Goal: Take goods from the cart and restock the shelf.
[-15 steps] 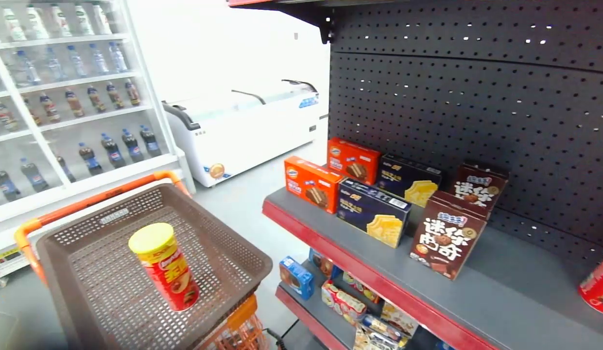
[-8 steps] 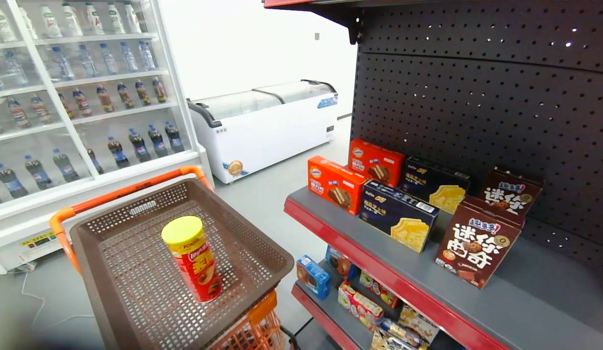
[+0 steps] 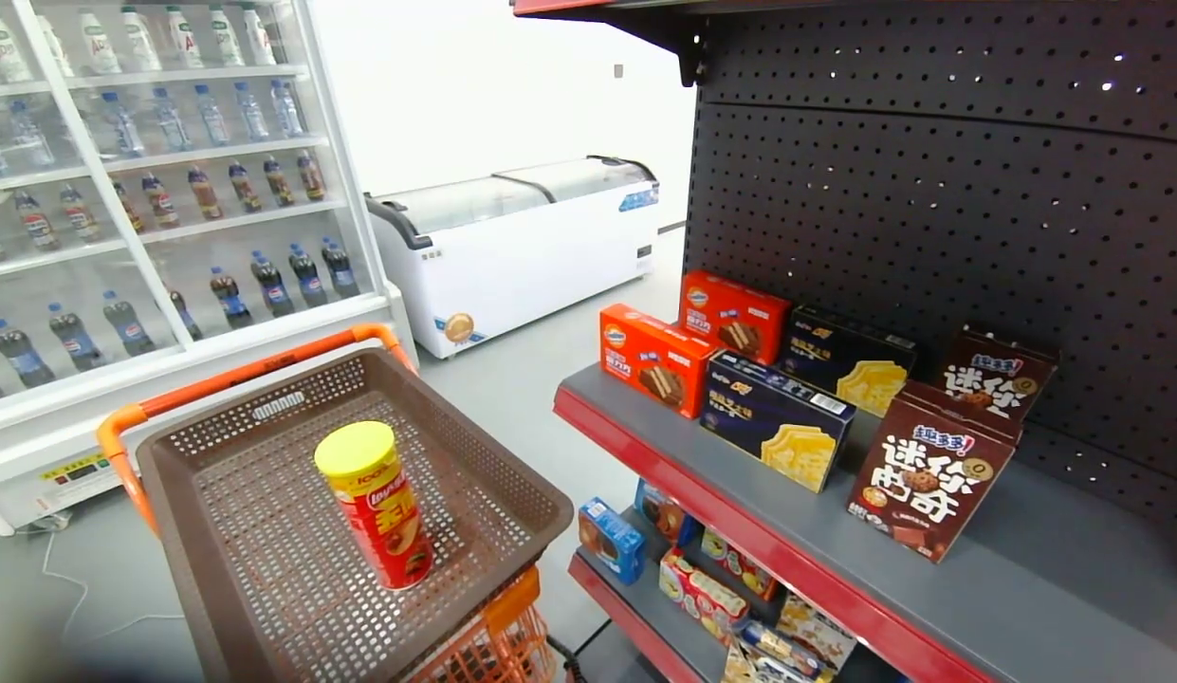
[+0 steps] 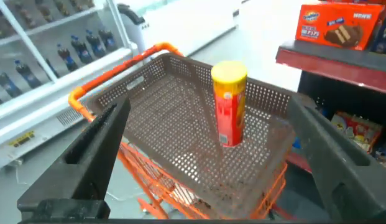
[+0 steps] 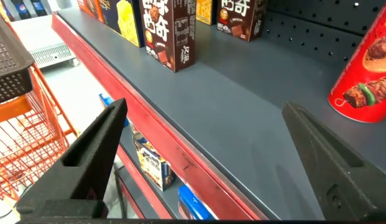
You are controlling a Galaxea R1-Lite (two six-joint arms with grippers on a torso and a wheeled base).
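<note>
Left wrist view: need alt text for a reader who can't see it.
A red can with a yellow lid stands upright in the brown mesh basket of an orange cart, framed by two dark fingers spread wide in the foreground. Behind are a drinks fridge and a red-edged shelf holding an orange box.
</note>
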